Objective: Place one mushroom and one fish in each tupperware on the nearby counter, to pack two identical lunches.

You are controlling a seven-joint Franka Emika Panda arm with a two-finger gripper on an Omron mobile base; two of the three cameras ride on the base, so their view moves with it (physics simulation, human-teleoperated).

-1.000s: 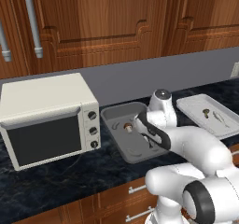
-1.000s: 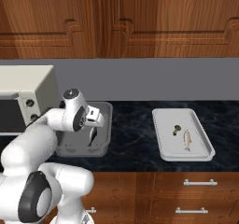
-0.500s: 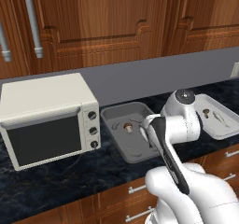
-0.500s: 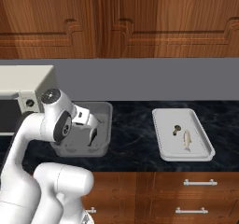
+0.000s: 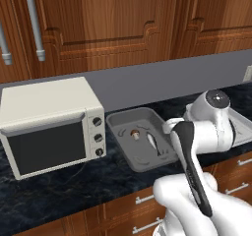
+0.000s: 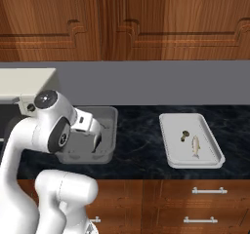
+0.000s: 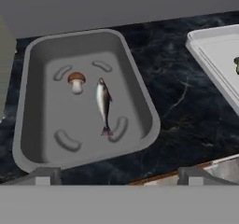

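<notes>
Fingertips of your end effector (image 7: pixel 116 175) stand wide apart with nothing between them, poised above the near rim of the deep mid-grey plastic tub (image 7: pixel 140 94). Your white arm bends forward over it. Inside lie a red-brown capped mushroom (image 7: pixel 76 81) and a dark grey fish (image 7: pixel 103 105), just beside each other. On the black marble-look counter (image 6: pixel 139 138), well apart, you see the shallow off-white tray (image 6: pixel 211 156) holding an olive-brown mushroom (image 6: pixel 185 135) and a pale beige fish (image 6: pixel 196 146).

Site: rendered domestic kitchen | Evidence: black marble-look worktop (image 6: pixel 139 126) over brown wooden drawers (image 6: pixel 205 206) with steel bar handles | panelled wooden wall cabinets (image 5: pixel 113 23) above grey backsplash (image 6: pixel 161 82) | cream toaster oven (image 5: pixel 49 124) standing on worktop
</notes>
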